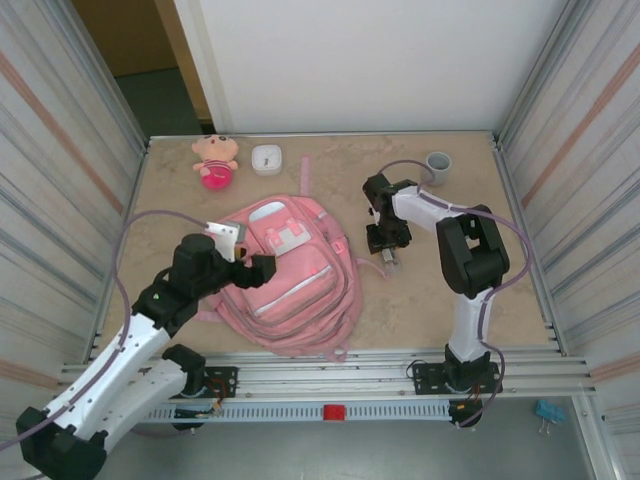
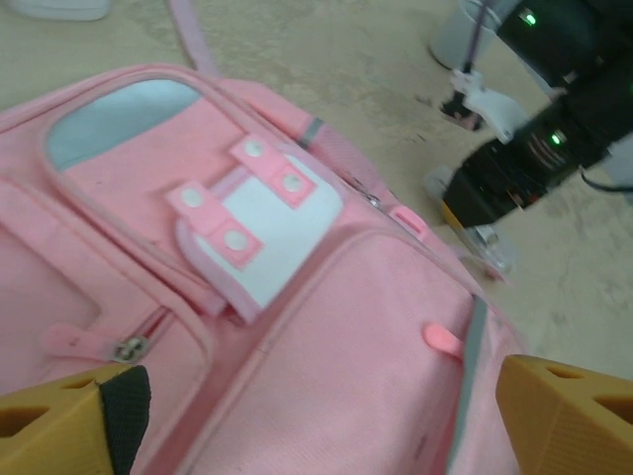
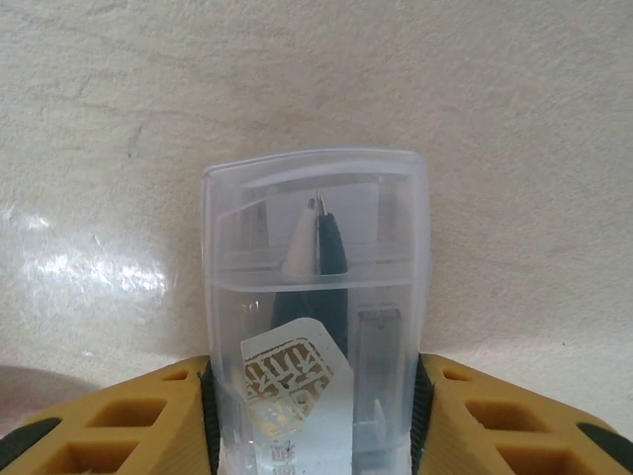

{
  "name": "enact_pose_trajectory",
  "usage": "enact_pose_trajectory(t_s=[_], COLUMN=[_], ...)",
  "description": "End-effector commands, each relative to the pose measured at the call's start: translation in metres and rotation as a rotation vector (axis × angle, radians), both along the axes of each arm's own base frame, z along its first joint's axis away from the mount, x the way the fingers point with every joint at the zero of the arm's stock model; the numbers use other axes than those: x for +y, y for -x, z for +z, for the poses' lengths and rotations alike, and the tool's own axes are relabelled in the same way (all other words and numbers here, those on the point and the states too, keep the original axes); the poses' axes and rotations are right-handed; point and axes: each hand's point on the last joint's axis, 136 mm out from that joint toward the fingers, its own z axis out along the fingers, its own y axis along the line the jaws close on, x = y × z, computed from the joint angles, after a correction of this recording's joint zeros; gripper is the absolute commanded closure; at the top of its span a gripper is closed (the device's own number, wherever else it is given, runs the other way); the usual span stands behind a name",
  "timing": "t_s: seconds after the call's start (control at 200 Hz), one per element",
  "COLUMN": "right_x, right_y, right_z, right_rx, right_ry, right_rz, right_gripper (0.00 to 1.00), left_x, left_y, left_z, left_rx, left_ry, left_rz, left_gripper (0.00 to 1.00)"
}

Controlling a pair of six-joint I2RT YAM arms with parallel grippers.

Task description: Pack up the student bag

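Pink backpack (image 1: 290, 270) laid flat, clear case (image 3: 316, 287) gripped alongside

The backpack is seen lying front-up, left of centre on the beige table (image 1: 440, 300). The left gripper (image 1: 256, 266) is held over its front pockets, jaws spread wide with nothing between them. Just right of the backpack, the clear case, with pens inside, is clamped between the fingers of the right gripper (image 3: 316, 396). A plush doll (image 1: 216, 160) and grey cup (image 1: 438, 165) are set at the far edge.

You see your left gripper (image 2: 316, 421) spread wide above the pink student bag (image 2: 376, 327), its white snap flap (image 2: 262, 233) facing up.
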Motion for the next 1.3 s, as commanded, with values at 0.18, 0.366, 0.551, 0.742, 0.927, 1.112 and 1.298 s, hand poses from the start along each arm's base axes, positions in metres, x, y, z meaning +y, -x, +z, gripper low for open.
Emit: enact_pose_trajectory(t_s=[0.18, 0.366, 0.551, 0.742, 0.927, 1.112, 1.298], right_x=[0.018, 0.044, 0.053, 0.053, 0.049, 0.043, 0.047], right_y=[0.005, 0.024, 0.032, 0.039, 0.044, 0.044, 0.043], right_z=[0.089, 0.119, 0.121, 0.129, 0.132, 0.119, 0.085], right_rx=[-0.321, -0.385, -0.371, -0.386, -0.394, -0.37, -0.292], right_ry=[-0.359, -0.666, -0.706, -0.714, -0.702, -0.648, -0.43], right_rz=[-0.063, -0.091, -0.097, -0.096, -0.098, -0.124, -0.076], right_gripper=[0.58, 0.59, 0.59, 0.59, 0.59, 0.56, 0.33], left_x=[-0.045, -0.072, -0.071, -0.059, -0.044, -0.026, -0.017], left_y=[0.043, 0.062, 0.052, 0.032, 0.032, 0.039, 0.039], left_z=[-0.027, -0.063, -0.092, -0.081, -0.054, -0.04, -0.053], left_rx=[-0.137, -0.154, -0.122, -0.134, -0.208, -0.298, -0.295], left_ry=[-0.261, -0.397, -0.508, -0.568, -0.464, -0.356, -0.395], left_rz=[-0.3, -0.442, -0.387, -0.243, -0.146, -0.108, -0.094], left_gripper=[0.11, 0.1, 0.1, 0.18, 0.27, 0.47, 0.47])
